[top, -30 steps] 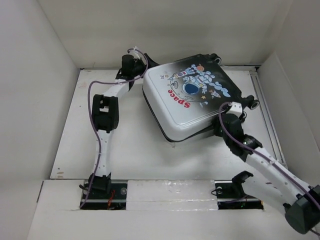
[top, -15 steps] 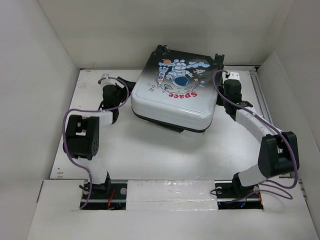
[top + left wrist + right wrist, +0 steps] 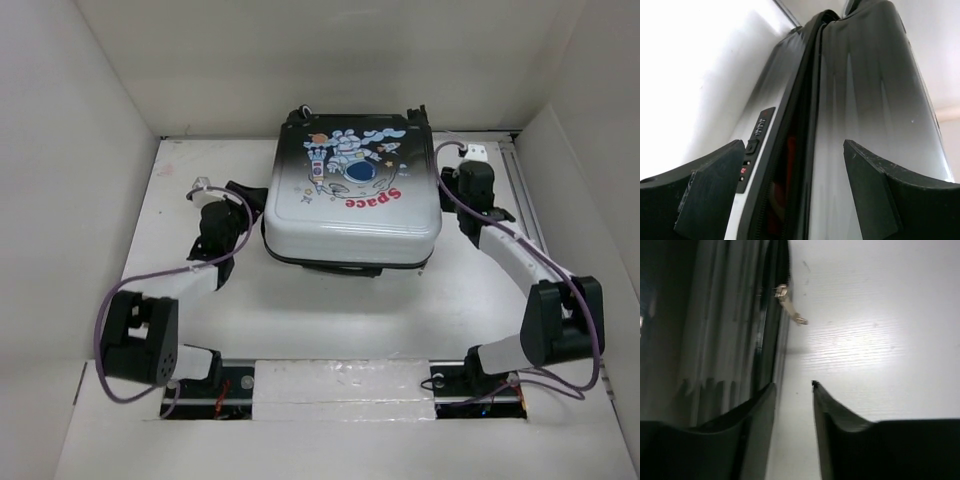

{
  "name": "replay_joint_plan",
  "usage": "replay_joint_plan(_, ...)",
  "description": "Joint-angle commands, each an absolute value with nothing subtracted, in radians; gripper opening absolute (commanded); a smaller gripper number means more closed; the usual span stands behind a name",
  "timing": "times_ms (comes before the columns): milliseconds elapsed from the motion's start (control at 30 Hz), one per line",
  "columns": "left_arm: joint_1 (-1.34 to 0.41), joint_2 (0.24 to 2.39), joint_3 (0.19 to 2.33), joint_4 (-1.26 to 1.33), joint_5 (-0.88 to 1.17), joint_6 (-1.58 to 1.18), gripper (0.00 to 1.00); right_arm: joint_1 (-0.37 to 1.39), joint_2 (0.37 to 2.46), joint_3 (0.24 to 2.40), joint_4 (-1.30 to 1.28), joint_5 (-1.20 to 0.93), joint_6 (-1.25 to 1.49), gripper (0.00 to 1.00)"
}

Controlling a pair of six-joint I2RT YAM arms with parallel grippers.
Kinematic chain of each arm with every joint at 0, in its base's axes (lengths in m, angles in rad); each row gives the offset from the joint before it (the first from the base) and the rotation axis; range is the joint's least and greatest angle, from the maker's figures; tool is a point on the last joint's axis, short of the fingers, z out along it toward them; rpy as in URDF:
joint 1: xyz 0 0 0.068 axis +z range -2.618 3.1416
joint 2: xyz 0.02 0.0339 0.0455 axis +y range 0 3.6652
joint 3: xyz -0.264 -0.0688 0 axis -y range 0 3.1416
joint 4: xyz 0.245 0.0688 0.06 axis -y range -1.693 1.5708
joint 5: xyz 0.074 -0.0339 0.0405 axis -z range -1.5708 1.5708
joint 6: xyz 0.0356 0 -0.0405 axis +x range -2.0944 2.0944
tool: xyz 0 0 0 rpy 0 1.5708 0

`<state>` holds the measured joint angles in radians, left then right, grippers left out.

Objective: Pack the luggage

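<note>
White-shelled luggage (image 3: 350,195), lid down; left gripper (image 3: 794,145) spread wide, facing seam; right gripper (image 3: 793,385) slightly parted, empty, zip pull (image 3: 790,305) just ahead, probably for zipping.

luggage (image 3: 350,215) on table (image 3: 300,310) (far, central)

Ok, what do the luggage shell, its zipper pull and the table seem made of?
The luggage shell: hard glossy plastic, by its highlights and moulded ribs. Its zipper pull: likely metal, a small silvery tab. The table: smooth white, faintly grained up close; perhaps laminate or painted board, cannot tell.
</note>
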<state>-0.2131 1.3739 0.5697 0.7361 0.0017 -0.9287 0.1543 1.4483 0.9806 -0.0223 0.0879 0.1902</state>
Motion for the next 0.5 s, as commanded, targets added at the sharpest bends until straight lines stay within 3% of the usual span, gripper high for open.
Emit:
replay_joint_plan(0,-0.39,1.223,0.578,0.629,0.215,-0.842,0.78,0.269,1.323,0.983,0.063,-0.209,0.261,0.49)
replay_joint_plan(167,-0.333,1.106,0.626,0.43,0.014,-0.817,0.84,0.137,1.116,0.807,0.04,-0.144,0.347,0.54)
replay_joint_plan(333,-0.318,1.04,0.615,0.414,-0.026,-0.828,0.89,0.063,0.844,0.608,0.04,-0.078,0.386,0.56)
replay_joint_plan(433,-0.318,1.049,0.627,0.385,-0.017,-0.828,0.89,0.038,0.709,0.522,-0.043,-0.11,0.397,0.44)
replay_joint_plan(467,-0.318,1.049,0.627,0.385,-0.017,-0.828,0.89,0.038,0.653,0.497,-0.066,-0.124,0.409,0.29)
